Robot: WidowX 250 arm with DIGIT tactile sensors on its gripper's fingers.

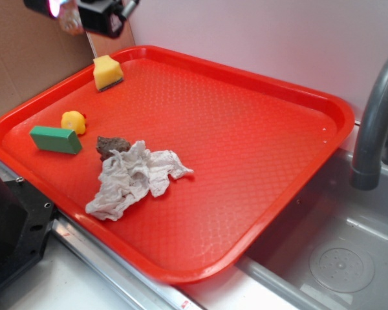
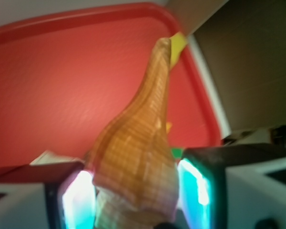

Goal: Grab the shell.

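Note:
The tan-orange ridged shell (image 2: 138, 143) fills the middle of the wrist view, its pointed end aimed away over the red tray (image 2: 62, 86). My gripper (image 2: 139, 195) is shut on the shell's wide end, a glowing pad pressed on each side. In the exterior view the gripper (image 1: 70, 16) hangs high above the tray's far left corner, at the top edge of the frame. A pale blurred bit of the shell (image 1: 71, 22) shows below it.
On the red tray (image 1: 246, 129) lie a yellow sponge (image 1: 107, 72), a yellow duck (image 1: 74, 122), a green block (image 1: 55, 139), a dark brown lump (image 1: 111, 144) and a crumpled white paper towel (image 1: 136, 177). A grey sink (image 1: 336, 258) and faucet (image 1: 375, 116) are at right.

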